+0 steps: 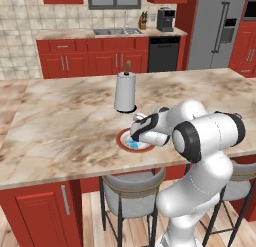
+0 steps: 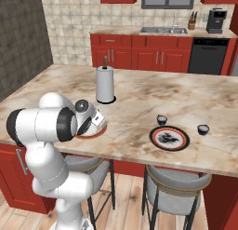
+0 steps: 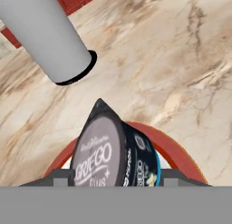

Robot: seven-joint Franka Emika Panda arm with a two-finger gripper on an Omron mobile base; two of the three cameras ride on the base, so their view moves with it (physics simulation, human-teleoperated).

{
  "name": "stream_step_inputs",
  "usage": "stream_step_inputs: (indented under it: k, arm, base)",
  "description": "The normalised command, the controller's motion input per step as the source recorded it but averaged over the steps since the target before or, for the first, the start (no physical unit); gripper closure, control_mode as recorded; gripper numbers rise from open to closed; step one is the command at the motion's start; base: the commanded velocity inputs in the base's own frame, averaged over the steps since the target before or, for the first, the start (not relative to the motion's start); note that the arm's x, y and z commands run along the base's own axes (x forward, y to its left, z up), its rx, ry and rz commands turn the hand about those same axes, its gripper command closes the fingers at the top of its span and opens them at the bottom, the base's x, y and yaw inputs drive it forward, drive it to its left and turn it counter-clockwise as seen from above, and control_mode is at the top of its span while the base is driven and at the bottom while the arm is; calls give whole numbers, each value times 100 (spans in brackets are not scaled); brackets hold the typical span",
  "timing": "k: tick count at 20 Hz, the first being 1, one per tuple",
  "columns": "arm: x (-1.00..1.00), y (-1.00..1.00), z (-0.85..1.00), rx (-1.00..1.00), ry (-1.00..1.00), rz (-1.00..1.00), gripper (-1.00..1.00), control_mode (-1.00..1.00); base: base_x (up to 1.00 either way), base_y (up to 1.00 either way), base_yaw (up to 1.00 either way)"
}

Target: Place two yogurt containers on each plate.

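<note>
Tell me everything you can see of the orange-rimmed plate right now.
The orange-rimmed plate is round and flat, white in the middle with a broad orange-red rim, ceramic by its look. It lies flat near the front edge of the marble island, in front of the paper-towel roll. A light blue pattern is printed on it. The gripper hangs right over it, holding a dark yogurt cup tipped on its side; whether that cup touches the plate I cannot tell.

the arm covers the upper right part of the orange plate (image 1: 123, 144) in the left base view, and all but a rim sliver (image 2: 91, 136) in the right. the gripper's fingertips (image 3: 61, 175) show near the hand view's bottom edge. the cup (image 3: 115, 150) there hides the plate's middle; its lower part is cut off.
</note>
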Motion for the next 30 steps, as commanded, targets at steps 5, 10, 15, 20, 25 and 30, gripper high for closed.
stream_step_inputs:
  k: [5, 10, 15, 20, 25, 30]
  arm:
    - [0, 0, -1, 0, 0, 0, 100, -100]
    - [-1, 6, -12, 0, 1, 0, 100, -100]
    - [-4, 9, 0, 0, 0, 0, 100, -100]
    - [0, 8, 0, 0, 0, 0, -100, -100]
    - [-13, 0, 15, 0, 0, 0, -100, -100]
    - [-5, 1, 69, 2, 0, 0, -100, -100]
  base:
    - [0, 0, 0]
    - [0, 0, 0]
    - [0, 0, 0]
    - [0, 0, 0]
    - [0, 0, 0]
    - [0, 0, 0]
